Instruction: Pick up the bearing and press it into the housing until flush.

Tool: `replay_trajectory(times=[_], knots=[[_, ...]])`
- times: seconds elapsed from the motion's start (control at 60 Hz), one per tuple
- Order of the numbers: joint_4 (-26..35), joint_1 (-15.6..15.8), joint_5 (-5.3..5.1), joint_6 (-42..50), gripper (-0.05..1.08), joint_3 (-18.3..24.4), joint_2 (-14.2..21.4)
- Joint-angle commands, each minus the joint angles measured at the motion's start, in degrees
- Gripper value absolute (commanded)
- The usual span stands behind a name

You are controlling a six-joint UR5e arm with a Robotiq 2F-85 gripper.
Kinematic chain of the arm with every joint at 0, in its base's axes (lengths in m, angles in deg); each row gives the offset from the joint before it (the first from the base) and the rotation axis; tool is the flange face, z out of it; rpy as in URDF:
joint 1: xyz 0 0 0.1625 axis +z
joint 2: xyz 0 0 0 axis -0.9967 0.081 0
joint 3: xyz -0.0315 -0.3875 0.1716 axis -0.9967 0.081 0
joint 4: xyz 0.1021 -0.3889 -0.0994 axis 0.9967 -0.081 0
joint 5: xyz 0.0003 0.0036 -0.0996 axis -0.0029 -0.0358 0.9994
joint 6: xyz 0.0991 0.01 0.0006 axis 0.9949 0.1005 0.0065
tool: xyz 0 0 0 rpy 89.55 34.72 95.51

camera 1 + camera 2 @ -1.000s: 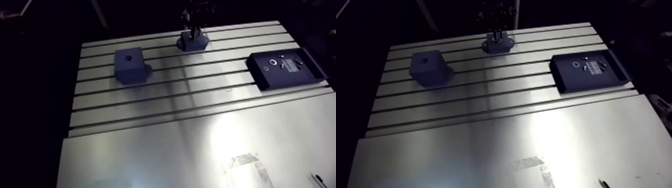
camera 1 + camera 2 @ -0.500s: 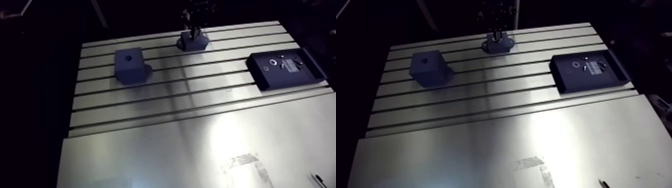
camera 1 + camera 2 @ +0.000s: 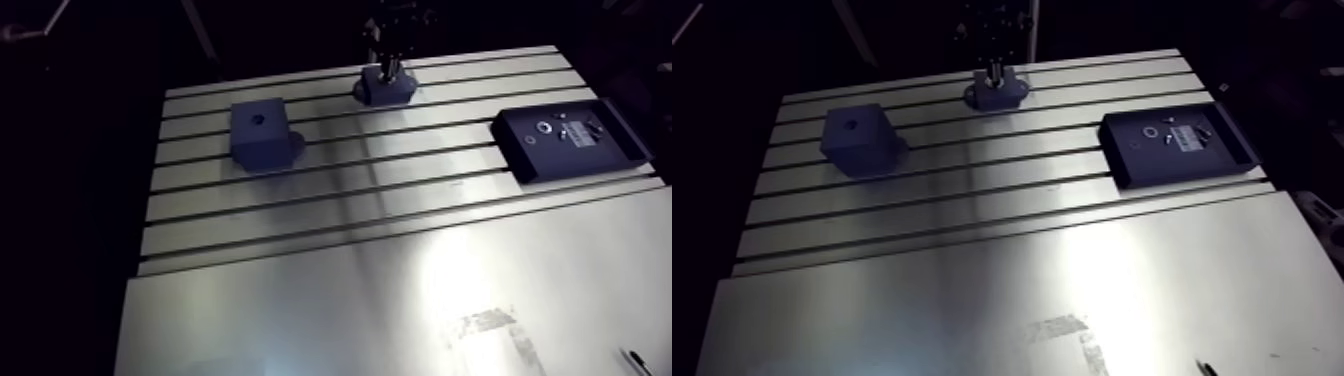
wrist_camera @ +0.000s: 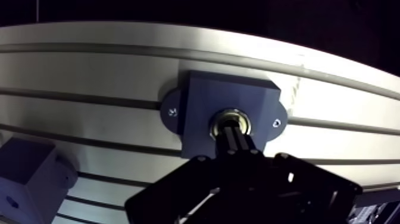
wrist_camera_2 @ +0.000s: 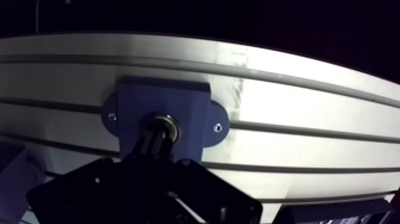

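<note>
at the far side of the table [image 3: 330, 290], arm view: you see the gripper [image 3: 390, 68] standing over the dark blue housing [image 3: 386, 90]; bearing too small to make out there. wrist view: bearing [image 4: 233, 122] is a bright metal ring seated in the housing's round bore. its axis is upright, face turned up toward the wrist. fingers [image 4: 228, 142] are pressed together, tips on the ring, gripping nothing.

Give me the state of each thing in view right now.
housing: flat on the table, under the pincer.
bearing: sitting in the housing's bore; flush or not, cannot tell.
pincer: shut, tips on the bearing's middle.
block: standing apart, untouched.
tray: flat, small parts inside.
</note>
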Motion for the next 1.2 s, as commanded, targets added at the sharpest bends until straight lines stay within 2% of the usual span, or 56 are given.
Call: replay_trajectory(times=[0.017, 1.2], knots=[[0.0, 0.0, -0.03, 0.0, 1.08, 0.1, -0.1], [-0.4, 0.0, -0.03, -0.1, 1.08, 0.1, -0.6]])
